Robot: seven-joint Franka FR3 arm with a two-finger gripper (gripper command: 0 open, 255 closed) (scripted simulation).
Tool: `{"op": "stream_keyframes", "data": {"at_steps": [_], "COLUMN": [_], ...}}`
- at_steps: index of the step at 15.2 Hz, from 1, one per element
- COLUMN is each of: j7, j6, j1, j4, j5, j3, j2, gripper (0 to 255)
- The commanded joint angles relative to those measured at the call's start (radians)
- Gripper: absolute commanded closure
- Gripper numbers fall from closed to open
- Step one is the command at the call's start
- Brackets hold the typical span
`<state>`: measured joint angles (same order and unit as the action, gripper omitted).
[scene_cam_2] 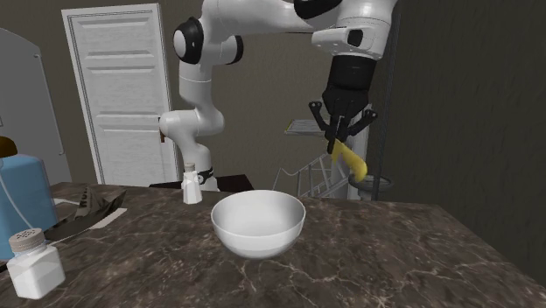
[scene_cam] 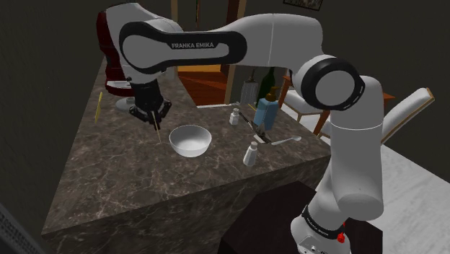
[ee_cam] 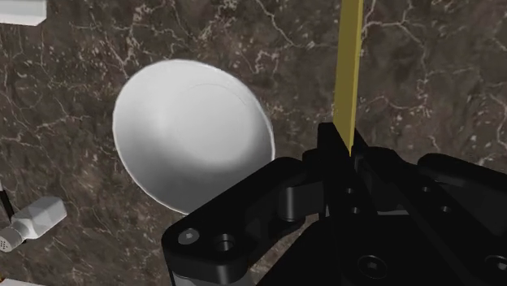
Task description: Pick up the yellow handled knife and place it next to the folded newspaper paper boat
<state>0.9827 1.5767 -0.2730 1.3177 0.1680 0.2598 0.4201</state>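
My black gripper (scene_cam: 153, 114) hangs above the dark marble counter (scene_cam: 108, 180) and is shut on the yellow handled knife (scene_cam: 156, 133). The knife points down from the fingers, just left of the white bowl (scene_cam: 190, 140) in the shoulder view. In the second exterior view the gripper (scene_cam_2: 343, 133) holds the yellow handle (scene_cam_2: 351, 161) in the air behind and to the right of the bowl (scene_cam_2: 258, 223). The wrist view has the yellow handle (ee_cam: 351, 73) running out from between the fingers (ee_cam: 345, 148), beside the bowl (ee_cam: 191, 134). A dark folded shape (scene_cam_2: 86, 213), likely the paper boat (scene_cam: 261, 132), lies near the blue container (scene_cam: 265, 112).
Two white shakers (scene_cam: 250, 154) (scene_cam: 235, 116) stand near the counter's right end. A thin yellow stick (scene_cam: 99, 108) lies at the left edge. A red appliance (scene_cam: 114, 68) sits behind the arm. A chair (scene_cam: 404, 115) stands beyond the counter.
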Motion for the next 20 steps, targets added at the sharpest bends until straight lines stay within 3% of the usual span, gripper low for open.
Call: {"op": "stream_keyframes", "data": {"at_steps": [1,10,20], "j7": [-0.036,-0.225,-0.445], "j6": [0.017,0.104,0.16], "j1": [0.034,0.175,0.309], "j4": [0.062,0.285,0.392], "j5": [-0.009,-0.032,-0.032], "j3": [-0.008,-0.072,-0.166], "j2": [-0.049,-0.208,-0.287], "gripper": [255,255,255]}}
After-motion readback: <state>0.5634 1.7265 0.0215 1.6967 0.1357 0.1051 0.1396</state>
